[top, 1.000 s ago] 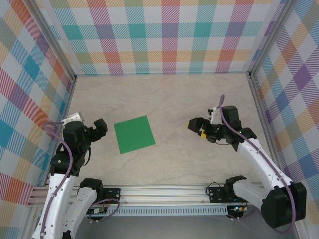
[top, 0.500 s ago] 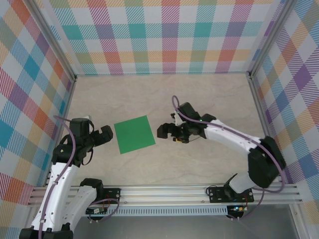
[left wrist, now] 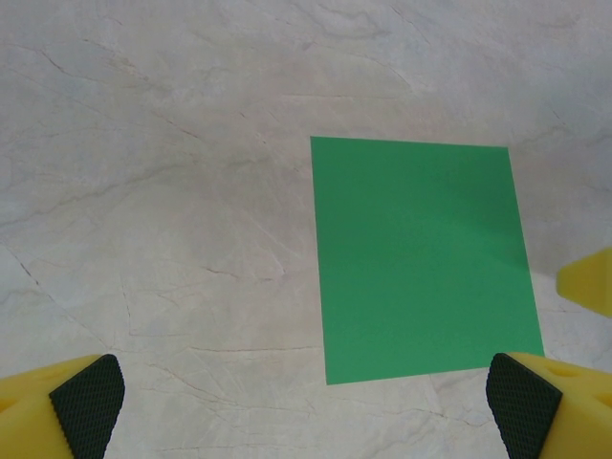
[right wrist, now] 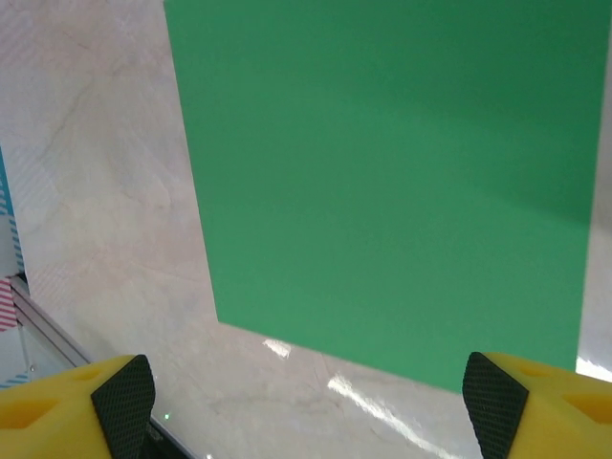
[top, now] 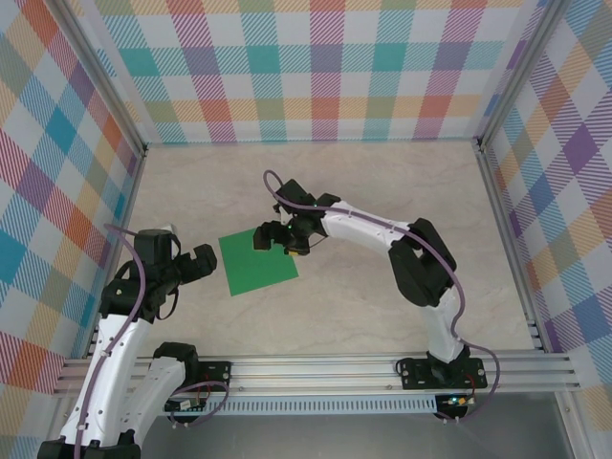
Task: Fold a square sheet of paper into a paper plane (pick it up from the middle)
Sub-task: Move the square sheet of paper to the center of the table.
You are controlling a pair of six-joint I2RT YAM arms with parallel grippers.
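Swinging in from right, right tool (top: 272, 239) now over green sheet (top: 256, 268), spread; left tool (top: 203, 263) spread.

The right claw (top: 269, 236) has swung over the square sheet of paper (top: 256, 262).

Sheet of paper (top: 258, 260) on table (top: 382, 191), left claw (top: 207, 263) beside, right claw (top: 268, 236) above.

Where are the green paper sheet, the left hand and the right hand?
green paper sheet (top: 256, 269): top view, middle of its bare part.
left hand (top: 204, 262): top view, between its fingertips.
right hand (top: 264, 237): top view, between its fingertips.
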